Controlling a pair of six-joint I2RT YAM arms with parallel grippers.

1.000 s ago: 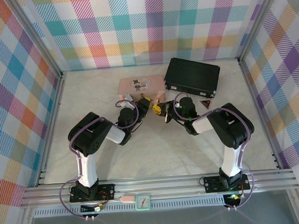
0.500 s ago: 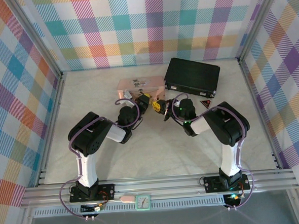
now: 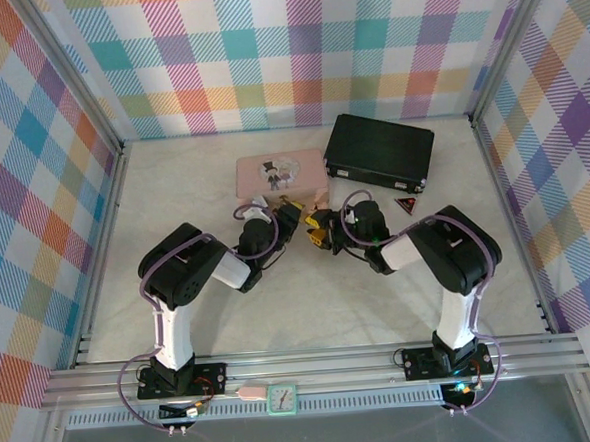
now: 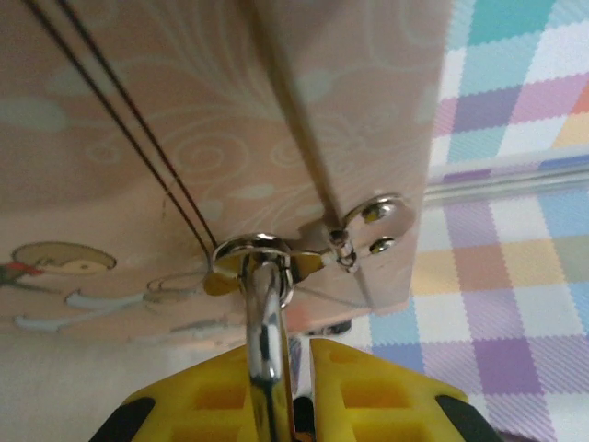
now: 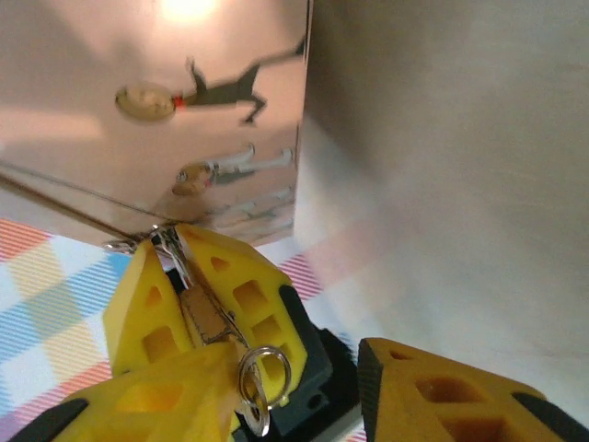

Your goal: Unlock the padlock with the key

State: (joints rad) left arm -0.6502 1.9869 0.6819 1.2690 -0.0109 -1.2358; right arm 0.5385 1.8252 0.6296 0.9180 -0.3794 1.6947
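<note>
1. Padlock (image 4: 265, 341) hangs at the pink box's (image 4: 184, 138) clasp, its shackle pinched in the narrow left end effector (image 4: 299, 368).
2. Right end effector (image 5: 294, 387) has just sprung apart (clamped a second ago), leaving the key ring (image 5: 265, 373) dangling below the brass body.
3. The key is probably seated, but I cannot tell whether the lock has opened.

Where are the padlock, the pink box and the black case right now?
padlock (image 4: 265, 350): left wrist view, on its silver shackle.
pink box (image 3: 280, 170): top external view, middle of the lid.
black case (image 3: 381, 151): top external view, middle of its top face.
</note>
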